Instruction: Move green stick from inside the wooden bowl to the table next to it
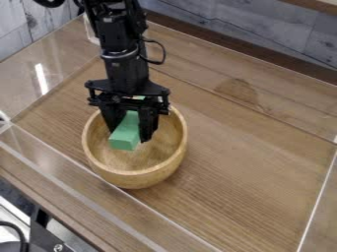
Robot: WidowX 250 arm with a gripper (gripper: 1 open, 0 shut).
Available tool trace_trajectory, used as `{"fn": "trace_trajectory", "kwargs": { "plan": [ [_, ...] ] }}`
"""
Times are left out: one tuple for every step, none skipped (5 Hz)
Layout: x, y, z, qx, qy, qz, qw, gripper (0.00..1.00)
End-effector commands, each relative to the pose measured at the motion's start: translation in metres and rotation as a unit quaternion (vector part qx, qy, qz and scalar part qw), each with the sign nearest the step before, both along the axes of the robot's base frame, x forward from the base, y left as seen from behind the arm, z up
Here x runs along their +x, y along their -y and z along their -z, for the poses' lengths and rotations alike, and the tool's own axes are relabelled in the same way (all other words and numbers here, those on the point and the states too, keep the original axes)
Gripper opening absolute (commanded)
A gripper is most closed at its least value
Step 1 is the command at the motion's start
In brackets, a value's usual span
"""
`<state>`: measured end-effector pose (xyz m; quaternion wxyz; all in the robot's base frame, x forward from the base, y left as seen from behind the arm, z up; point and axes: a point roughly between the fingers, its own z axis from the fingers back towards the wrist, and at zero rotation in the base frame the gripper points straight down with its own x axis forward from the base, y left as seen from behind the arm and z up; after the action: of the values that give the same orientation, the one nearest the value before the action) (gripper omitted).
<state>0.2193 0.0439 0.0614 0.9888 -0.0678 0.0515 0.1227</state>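
Note:
The green stick (125,134) stands tilted between the two black fingers of my gripper (129,128), which points straight down into the wooden bowl (136,175). The gripper is shut on the stick. The stick's lower end hangs just above the bowl's floor, inside the rim. The bowl sits on the table (250,128) at the front left, and the black arm rises from it toward the back left.
Clear acrylic walls (53,187) edge the tabletop at the front, left and right. Bare wood-grain surface lies right of the bowl and behind it. A grey wall runs along the back.

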Motion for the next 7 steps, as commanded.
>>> {"fn": "trace_trajectory", "kwargs": {
  "plan": [
    [0.018, -0.004, -0.020, 0.007, 0.042, -0.005, 0.9991, 0.00],
    [0.019, -0.003, -0.017, 0.008, 0.045, -0.005, 0.9989, 0.00],
    [0.020, -0.002, -0.013, 0.010, 0.046, -0.004, 0.9989, 0.00],
    [0.021, -0.001, -0.009, 0.012, 0.047, -0.003, 0.9988, 0.00],
    [0.022, 0.001, -0.005, 0.014, 0.049, -0.001, 0.9987, 0.00],
    [0.022, 0.002, -0.001, 0.016, 0.050, 0.002, 0.9986, 0.00],
    [0.022, 0.004, 0.002, 0.017, 0.049, 0.005, 0.9986, 0.00]
  ]
}}
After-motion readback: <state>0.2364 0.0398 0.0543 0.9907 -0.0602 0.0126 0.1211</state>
